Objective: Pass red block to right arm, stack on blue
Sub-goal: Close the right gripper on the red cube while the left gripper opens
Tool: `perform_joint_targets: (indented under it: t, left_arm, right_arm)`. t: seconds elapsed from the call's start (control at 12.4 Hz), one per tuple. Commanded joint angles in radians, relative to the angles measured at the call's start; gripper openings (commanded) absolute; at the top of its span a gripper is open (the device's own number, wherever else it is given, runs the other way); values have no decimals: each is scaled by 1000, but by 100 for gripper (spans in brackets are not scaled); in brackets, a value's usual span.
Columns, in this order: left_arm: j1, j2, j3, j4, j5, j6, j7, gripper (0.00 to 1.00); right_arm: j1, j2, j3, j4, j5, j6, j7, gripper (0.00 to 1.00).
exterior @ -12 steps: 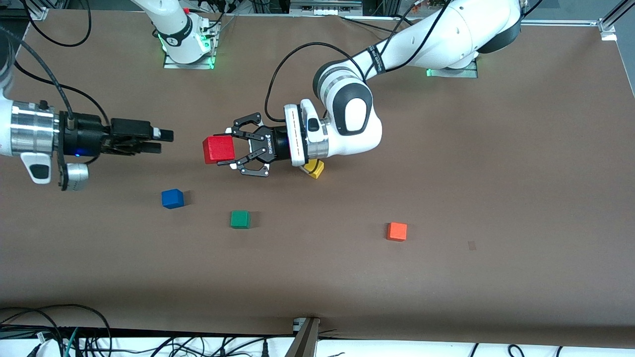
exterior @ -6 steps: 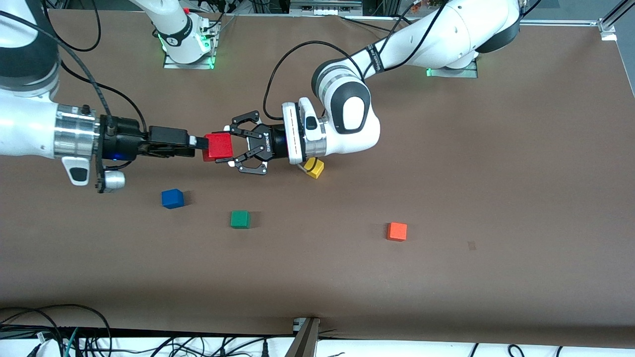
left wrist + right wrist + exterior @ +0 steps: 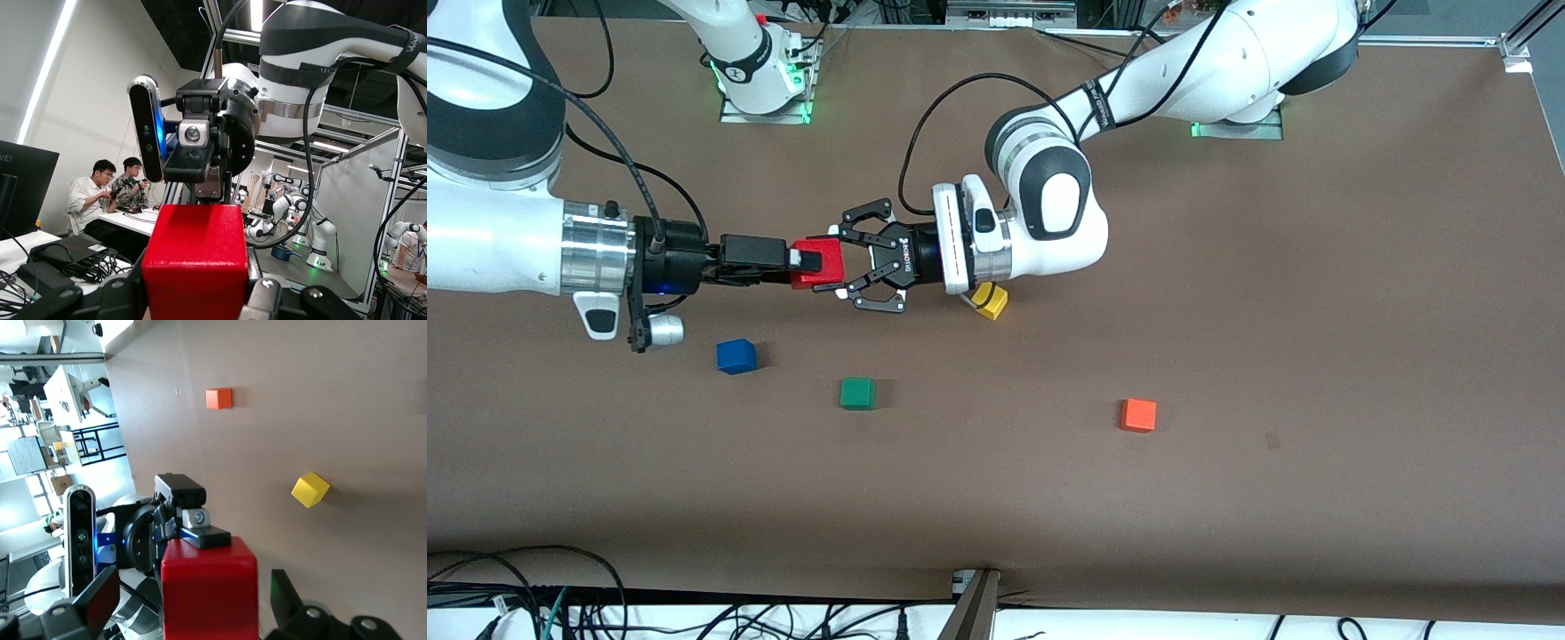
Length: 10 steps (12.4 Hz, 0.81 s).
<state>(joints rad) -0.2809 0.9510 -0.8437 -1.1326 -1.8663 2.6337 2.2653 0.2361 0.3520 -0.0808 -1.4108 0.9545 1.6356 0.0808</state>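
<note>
White lettering, turned on its side, reads ROBOTIQ on the black body of the left claw; in the left wrist view, the pale letters WEI stand at the upper corner of a dark monitor, the start of the word cut off by the picture's edge; a black strap around the left arm carries white print too small to read; a black strap on the right arm shows white letters, cut off and not legible.
</note>
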Motion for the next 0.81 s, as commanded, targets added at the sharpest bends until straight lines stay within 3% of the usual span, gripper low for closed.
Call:
perform_joint_targets:
  t: [0.0,0.08,0.16,0.24,0.73]
  left_arm:
    - [-17,-8,12,19,-37,16,8,0]
    - [-17,-8,14,19,-37,16,8,0]
    - [-17,-6,14,16,-37,16,8,0]
    - [-17,-8,14,14,-37,16,8,0]
    - [-17,-8,12,11,-37,16,10,0]
  right_arm:
    - [20,4,-4,7,10,-7,13,99]
    - [19,4,-4,6,10,-8,10,68]
    - [17,4,-4,6,12,-10,7,20]
    - [20,7,-4,6,13,-20,8,0]
    - [32,7,-4,6,12,-23,10,0]
